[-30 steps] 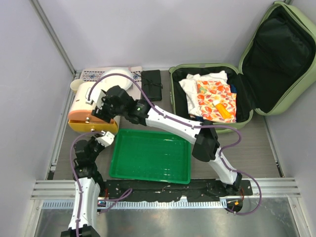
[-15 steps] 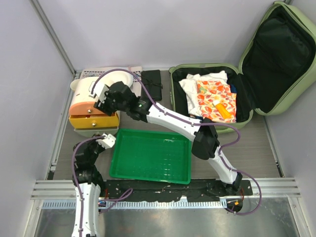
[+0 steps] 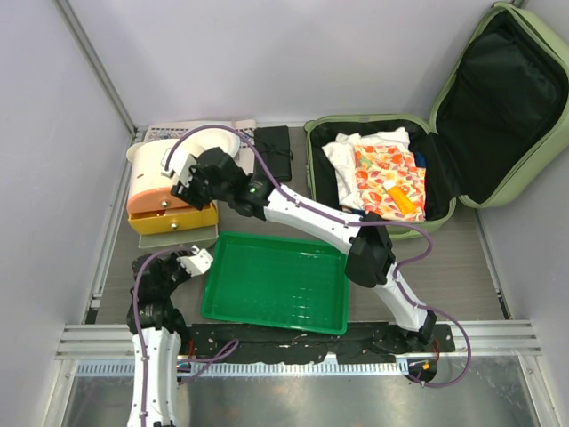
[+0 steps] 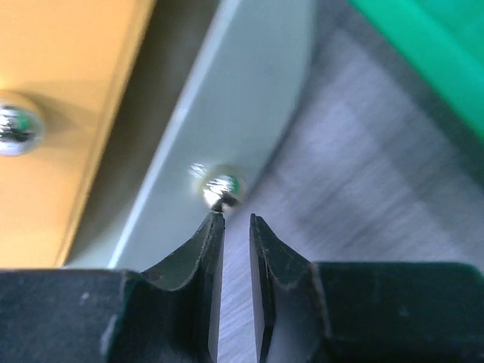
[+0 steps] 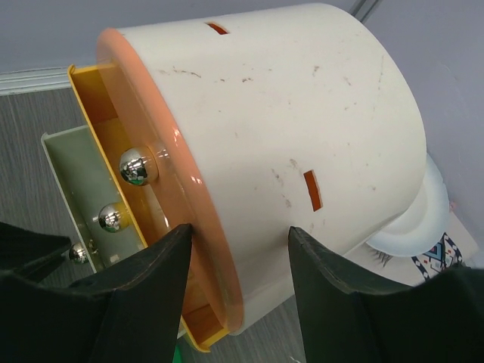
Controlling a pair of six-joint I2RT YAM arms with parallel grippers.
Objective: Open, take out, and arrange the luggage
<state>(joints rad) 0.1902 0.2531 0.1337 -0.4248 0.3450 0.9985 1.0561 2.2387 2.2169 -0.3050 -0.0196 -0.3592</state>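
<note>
Luggage [image 3: 391, 178] lies open right of the round drawer container [image 3: 164, 178]. Right gripper [image 5: 238, 249] straddles the container's cream shell, apparently steadying it; nearly closed left gripper [image 4: 236, 227] meets the grey drawer's knob [image 4: 223, 185], seemingly without a grip.

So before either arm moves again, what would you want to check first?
1. Large pale green hard-shell suitcase open, lid leaning back: ok.
2. Folded clothes taken out of it: not ok, they lie inside.
3. Right gripper has a firm hold on the cream-and-orange round container: cannot tell; its fingers straddle the container.
4. Left gripper has the small silver knob of the grey drawer: not ok; the knob sits just ahead of the fingertips, not between them.
5. Flat bright green plastic tray has room for items: ok, nothing lies in it.
</note>
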